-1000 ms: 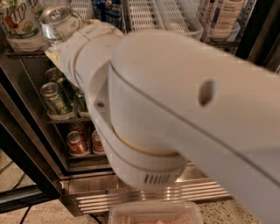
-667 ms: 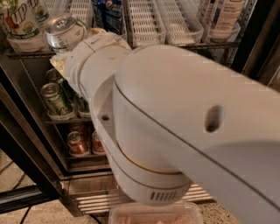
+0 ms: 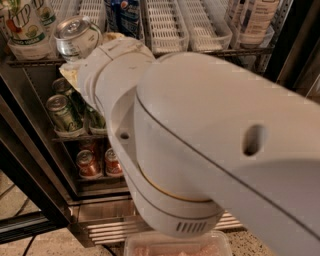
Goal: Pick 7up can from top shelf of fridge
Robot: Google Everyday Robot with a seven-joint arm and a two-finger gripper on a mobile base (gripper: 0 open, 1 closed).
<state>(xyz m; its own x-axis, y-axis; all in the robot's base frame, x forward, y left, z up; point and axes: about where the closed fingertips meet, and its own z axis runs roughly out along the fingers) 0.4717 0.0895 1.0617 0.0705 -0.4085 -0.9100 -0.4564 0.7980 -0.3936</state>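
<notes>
My gripper (image 3: 85, 50) is at the front of the top shelf (image 3: 240, 51) of the fridge (image 3: 45, 165), mostly hidden behind my big white arm. It is shut on a slim 7up can (image 3: 75, 36), which is tilted with its silver top towards the camera and is clear of the shelf's front rail. A yellowish finger pad (image 3: 113, 36) shows beside the can. A second white can with green 7UP lettering (image 3: 20, 22) stands upright at the shelf's far left.
A blue Pepsi can (image 3: 122, 11), white slotted lanes (image 3: 165, 25) and pale bottles (image 3: 252, 20) share the top shelf. Short green cans (image 3: 62, 112) and red cans (image 3: 90, 164) sit on lower racks. The ribbed base grille (image 3: 102, 230) and a pinkish tray (image 3: 175, 245) are below.
My arm has drawn back towards the camera and now sits lower and further right in the view. The held can has moved slightly right and down, away from the shelf.
</notes>
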